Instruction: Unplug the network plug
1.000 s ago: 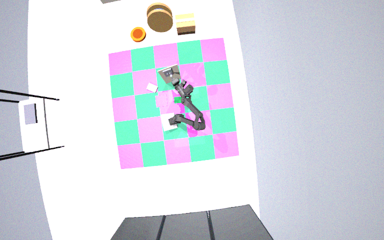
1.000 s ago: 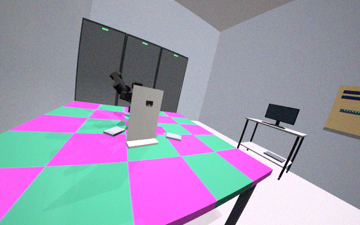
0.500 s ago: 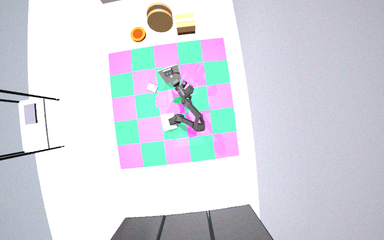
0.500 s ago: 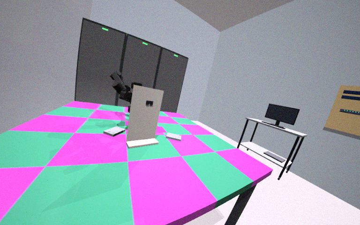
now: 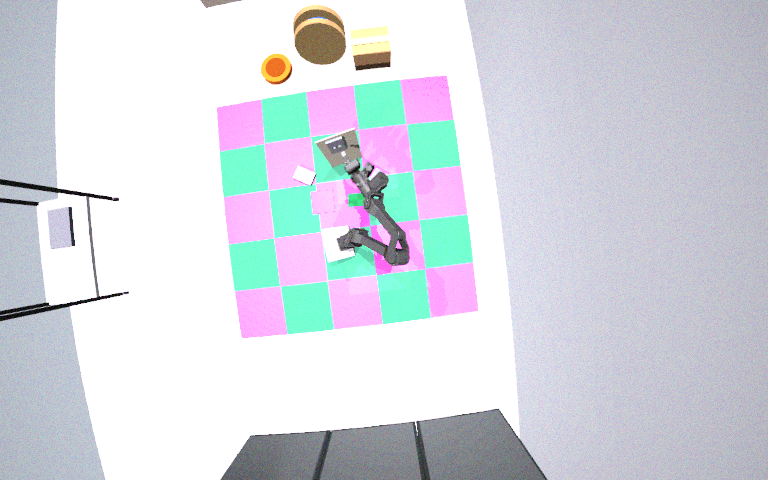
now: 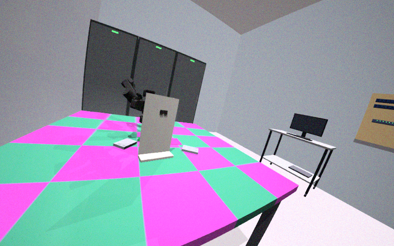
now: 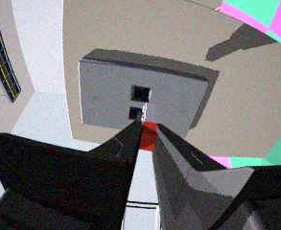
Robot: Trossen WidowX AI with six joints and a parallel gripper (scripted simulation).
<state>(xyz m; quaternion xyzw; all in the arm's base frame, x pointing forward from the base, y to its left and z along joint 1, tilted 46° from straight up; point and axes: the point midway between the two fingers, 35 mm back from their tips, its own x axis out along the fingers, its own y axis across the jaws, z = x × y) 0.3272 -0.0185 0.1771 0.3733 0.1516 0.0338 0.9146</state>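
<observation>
The upright tan panel [image 5: 333, 155] [image 6: 158, 124] [image 7: 115, 26] stands on the checkered table and carries a grey socket block [image 7: 108, 96] with two dark openings. My gripper [image 7: 147, 129] [image 5: 352, 165] is shut on the red plug [image 7: 150, 138], which shows between the fingertips. It holds the plug a short way in front of the lower opening [image 7: 135, 113], pointing at it. From the exterior view the panel hides the gripper and plug, and only the arm [image 6: 133, 96] shows behind it. A faint pale marked square [image 5: 315, 201] lies on the table left of the arm.
A small white plate [image 5: 303, 174] [image 6: 125, 143] lies left of the panel and another [image 6: 190, 148] beside it. A green block [image 5: 354, 199] lies under the arm. The arm's dark grey base [image 5: 334, 249] stands mid-table. The panel's white foot [image 6: 155, 156] rests on the table.
</observation>
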